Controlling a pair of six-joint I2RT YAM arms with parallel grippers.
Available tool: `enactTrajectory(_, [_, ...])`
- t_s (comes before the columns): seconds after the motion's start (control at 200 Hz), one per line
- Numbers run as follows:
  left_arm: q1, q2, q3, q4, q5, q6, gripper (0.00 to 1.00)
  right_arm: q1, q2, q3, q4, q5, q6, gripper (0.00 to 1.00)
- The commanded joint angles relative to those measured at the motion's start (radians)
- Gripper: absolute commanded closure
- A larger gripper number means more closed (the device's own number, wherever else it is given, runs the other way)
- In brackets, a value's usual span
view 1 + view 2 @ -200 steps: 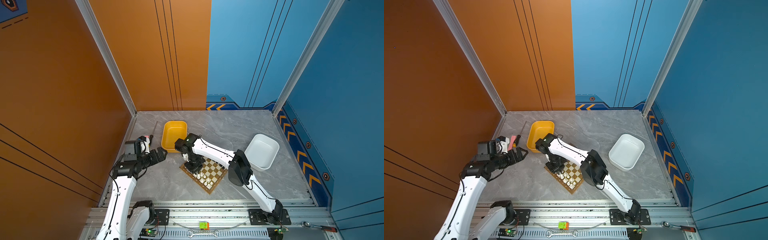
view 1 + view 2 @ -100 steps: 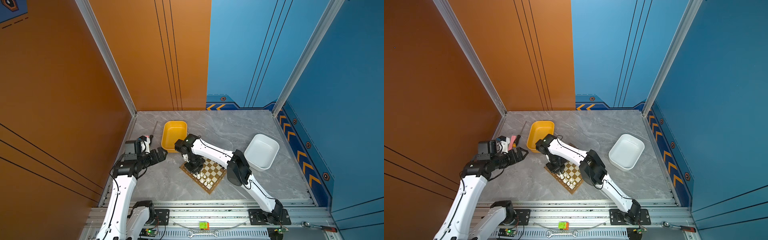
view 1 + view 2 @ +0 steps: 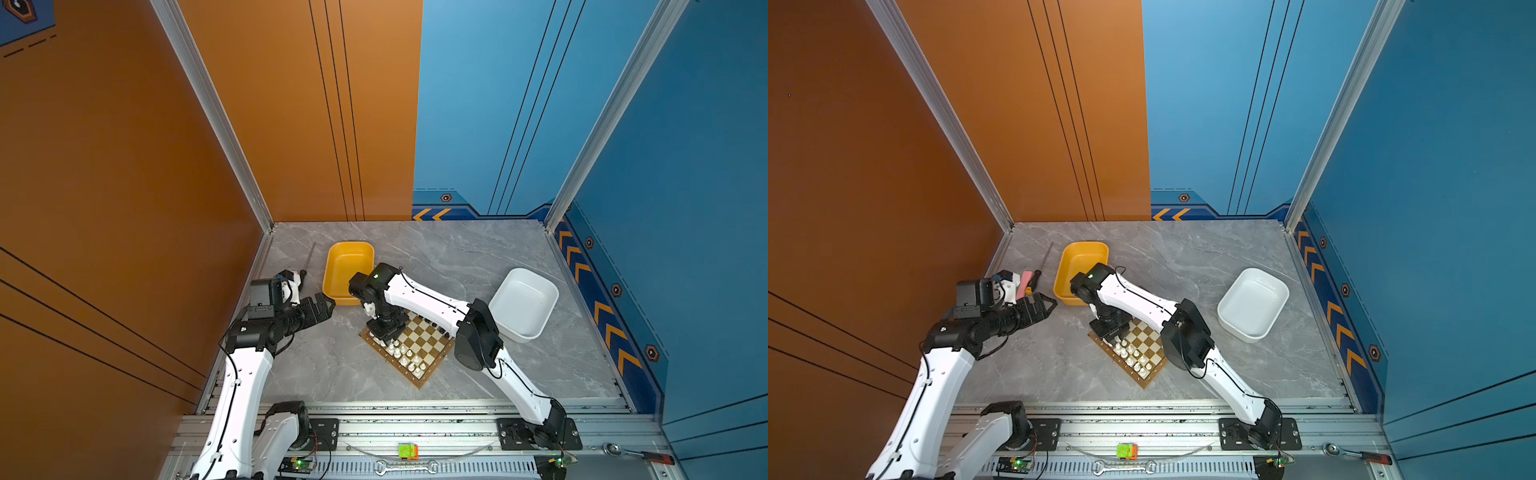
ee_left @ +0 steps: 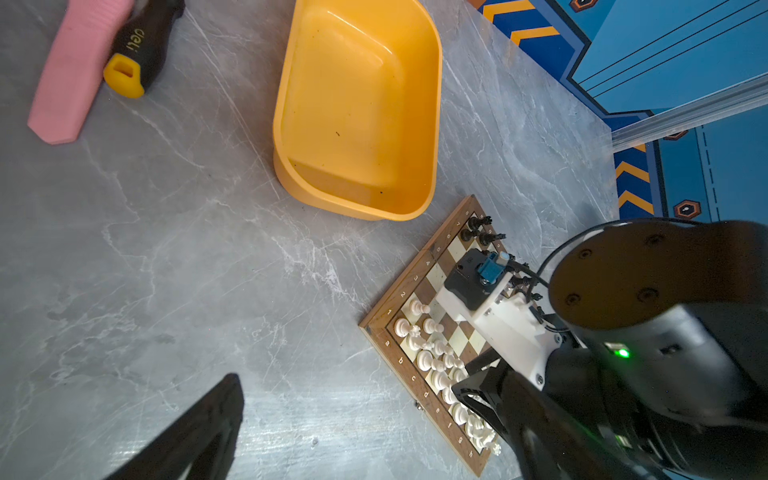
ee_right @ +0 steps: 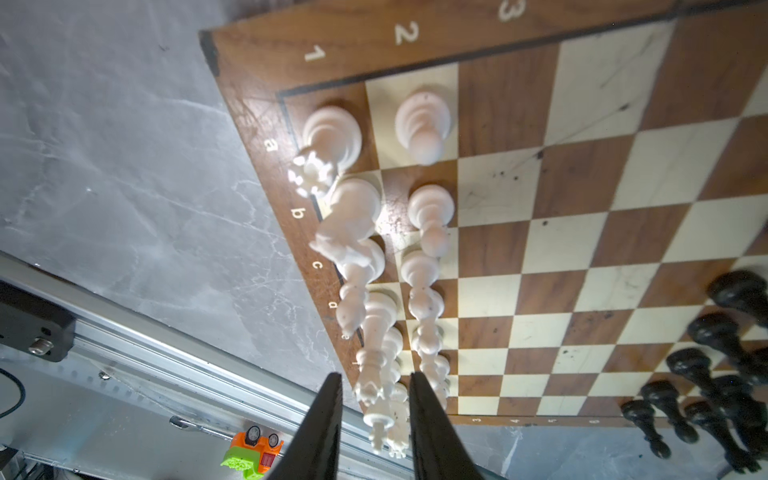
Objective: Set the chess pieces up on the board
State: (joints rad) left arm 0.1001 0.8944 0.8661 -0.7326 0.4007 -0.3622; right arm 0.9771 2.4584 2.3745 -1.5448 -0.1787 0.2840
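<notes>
Small brown-and-cream wooden board at centre of the grey marbled surface, right tool low over it.
Left: the left tool gapes wide near a yellow plastic tray. White chess pieces line the board's lower-left edge, black chess pieces its upper-right. The right tool is narrowly parted, fingertips either side of a tall white piece without touching it. Right: a white plastic tray.

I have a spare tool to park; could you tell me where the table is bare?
Bare marble lies between the yellow tray and white tray, and left of the chessboard. Crowded: the white pieces' rows under the right gripper.
</notes>
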Motion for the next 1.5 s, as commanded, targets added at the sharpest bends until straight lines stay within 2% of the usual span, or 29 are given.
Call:
enactTrajectory(0.0, [0.01, 0.003, 0.032, -0.004, 0.026, 0.016, 0.02, -0.008, 0.001, 0.028, -0.024, -0.001, -0.017, 0.67])
enactTrajectory(0.135, [0.012, 0.004, 0.043, -0.005, 0.011, 0.015, 0.02, -0.011, -0.043, 0.032, -0.016, -0.021, -0.03, 0.6])
enactTrajectory(0.165, [0.011, 0.005, 0.046, -0.005, 0.006, 0.015, 0.02, -0.015, -0.057, 0.032, -0.014, -0.033, -0.037, 0.57])
enactTrajectory(0.26, [0.012, 0.006, 0.057, -0.001, -0.016, 0.013, 0.02, -0.026, -0.117, 0.034, -0.003, -0.047, -0.062, 0.36])
enactTrajectory(0.381, [0.011, 0.004, 0.054, 0.026, -0.098, 0.012, 0.02, -0.052, -0.233, 0.026, 0.028, -0.043, -0.095, 0.28])
enactTrajectory(0.411, [0.012, 0.004, 0.053, 0.038, -0.121, 0.015, 0.02, -0.06, -0.265, 0.018, 0.041, -0.048, -0.107, 0.21])
enactTrajectory(0.426, [0.011, 0.002, 0.053, 0.045, -0.133, 0.019, 0.02, -0.063, -0.285, 0.011, 0.05, -0.049, -0.111, 0.06])
enactTrajectory(0.446, [0.011, 0.003, 0.053, 0.053, -0.149, 0.02, 0.02, -0.069, -0.31, -0.003, 0.063, -0.047, -0.121, 0.0])
enactTrajectory(0.616, [0.008, 0.026, 0.091, 0.121, -0.277, 0.067, 0.02, -0.129, -0.545, -0.191, 0.141, 0.141, -0.191, 0.0])
enactTrajectory(0.736, [-0.006, 0.048, 0.066, 0.22, -0.367, 0.116, 0.02, -0.224, -0.744, -0.426, 0.266, 0.265, -0.184, 0.0])
enactTrajectory(0.811, [-0.019, 0.045, 0.004, 0.331, -0.447, 0.142, 0.02, -0.33, -0.869, -0.599, 0.373, 0.237, -0.169, 0.0])
enactTrajectory(0.871, [-0.03, 0.034, -0.075, 0.485, -0.509, 0.168, 0.02, -0.402, -0.952, -0.741, 0.486, 0.251, -0.15, 0.0])
enactTrajectory(0.941, [-0.035, 0.023, -0.18, 0.701, -0.525, 0.211, 0.02, -0.477, -1.044, -0.891, 0.614, 0.287, -0.142, 0.0])
enactTrajectory(1.017, [-0.045, 0.036, -0.25, 0.839, -0.558, 0.219, 0.02, -0.563, -1.148, -1.037, 0.74, 0.304, -0.131, 0.0])
enactTrajectory(1.122, [-0.062, 0.108, -0.251, 0.871, -0.583, 0.227, 0.02, -0.684, -1.294, -1.22, 0.888, 0.256, -0.171, 0.0])
enactTrajectory(1.262, [-0.101, 0.201, -0.261, 0.94, -0.627, 0.263, 0.02, -0.734, -1.463, -1.414, 1.053, 0.317, -0.244, 0.0])
enactTrajectory(1.492, [-0.113, 0.292, -0.333, 1.028, -0.642, 0.312, 0.02, -0.791, -1.463, -1.572, 1.225, 0.334, -0.229, 0.0])
